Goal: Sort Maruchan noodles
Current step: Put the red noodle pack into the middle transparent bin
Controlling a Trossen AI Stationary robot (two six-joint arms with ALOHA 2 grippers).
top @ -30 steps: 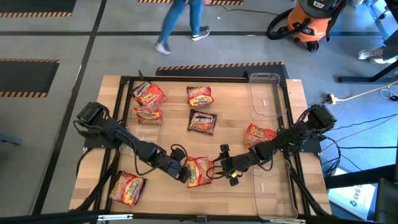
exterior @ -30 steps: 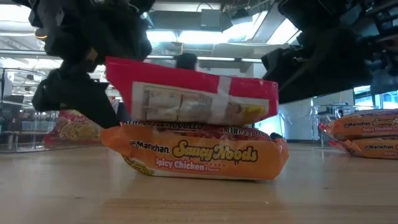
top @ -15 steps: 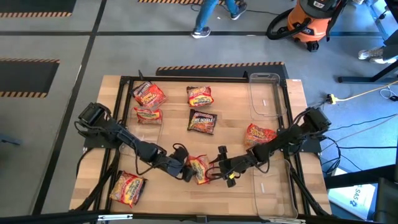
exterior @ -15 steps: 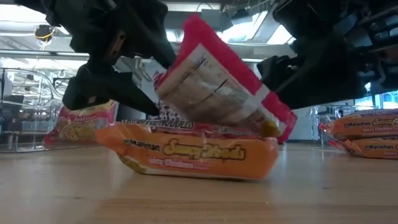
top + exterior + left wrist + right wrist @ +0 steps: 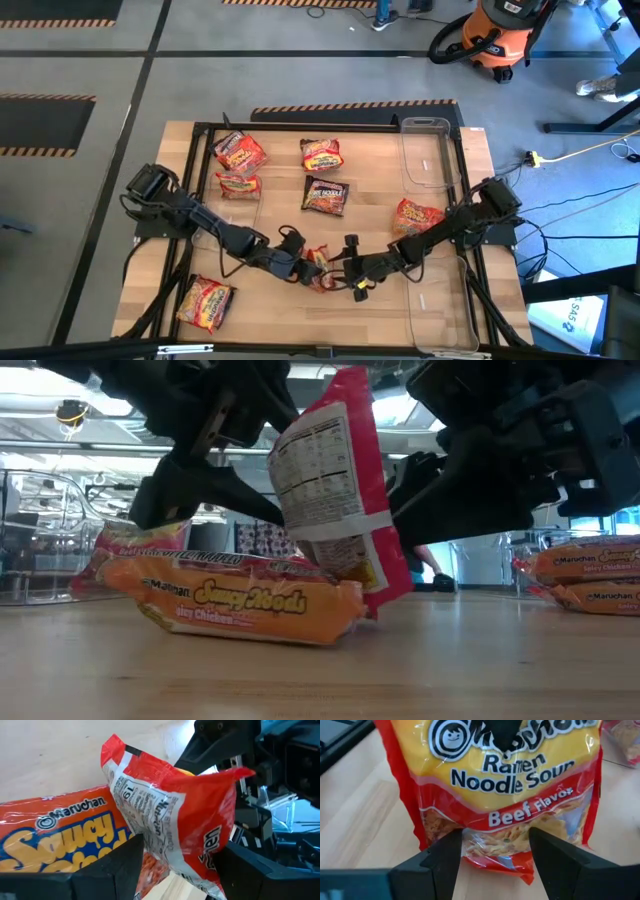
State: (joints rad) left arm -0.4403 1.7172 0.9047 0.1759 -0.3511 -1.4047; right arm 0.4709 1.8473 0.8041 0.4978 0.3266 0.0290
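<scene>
Left gripper (image 5: pixel 300 268) pinches crinkly red beef packet (image 5: pixel 335 490) upright.

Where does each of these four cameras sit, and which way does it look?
High: overhead, looking down on the table and both arms.
Low: at tabletop height, looking across; arms above.
Left wrist: on the left arm; its claw at the red packet.
Right wrist: behind the right claw, facing that packet's front.
All four share the packet.

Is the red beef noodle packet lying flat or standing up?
Standing up: the red packet rises on edge, leaning against the orange packet.
</scene>
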